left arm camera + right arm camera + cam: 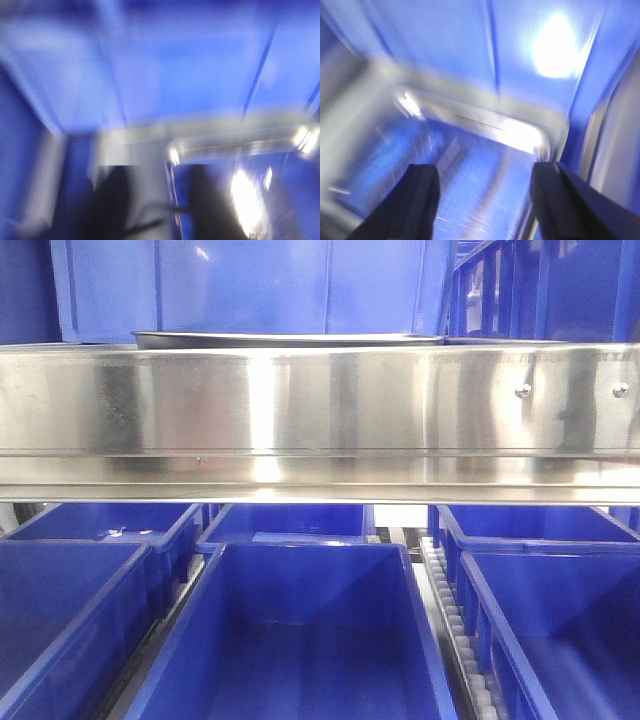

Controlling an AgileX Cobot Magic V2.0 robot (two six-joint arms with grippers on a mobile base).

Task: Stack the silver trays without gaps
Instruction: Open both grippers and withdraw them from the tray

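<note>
The silver tray (288, 339) shows edge-on as a thin grey rim; right gripper (484, 172) spread, left gripper (159, 176) too blurred to tell.

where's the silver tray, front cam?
Front view, upper centre: the silver tray shows edge-on as a thin strip just above the steel rail, in front of a blue bin.
</note>
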